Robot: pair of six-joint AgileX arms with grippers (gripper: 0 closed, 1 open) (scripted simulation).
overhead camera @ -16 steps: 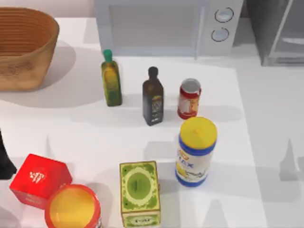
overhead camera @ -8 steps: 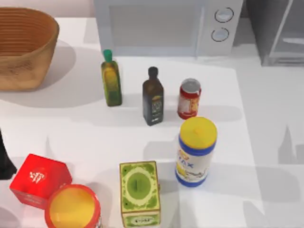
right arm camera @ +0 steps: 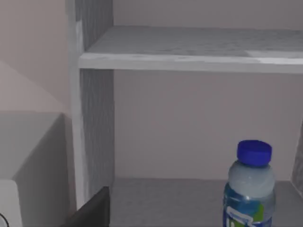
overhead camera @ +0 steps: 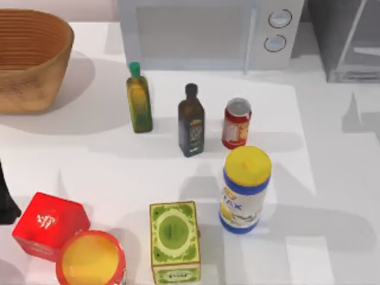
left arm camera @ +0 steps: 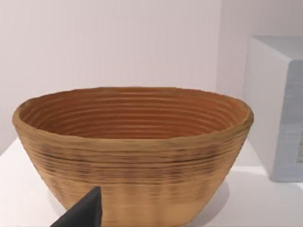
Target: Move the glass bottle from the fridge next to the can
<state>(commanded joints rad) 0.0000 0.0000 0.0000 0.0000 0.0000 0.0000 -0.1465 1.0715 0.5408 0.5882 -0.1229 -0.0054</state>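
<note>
Glass bottle: upright inside fridge, under a shelf
Can: beside dark brown bottle
Jaws: cannot tell; both arms

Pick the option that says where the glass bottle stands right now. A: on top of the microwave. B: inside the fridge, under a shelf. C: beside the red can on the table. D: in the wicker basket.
B: the right wrist view shows the glass bottle upright on the floor of the fridge, below a shelf, while the can stands on the table without it.
</note>
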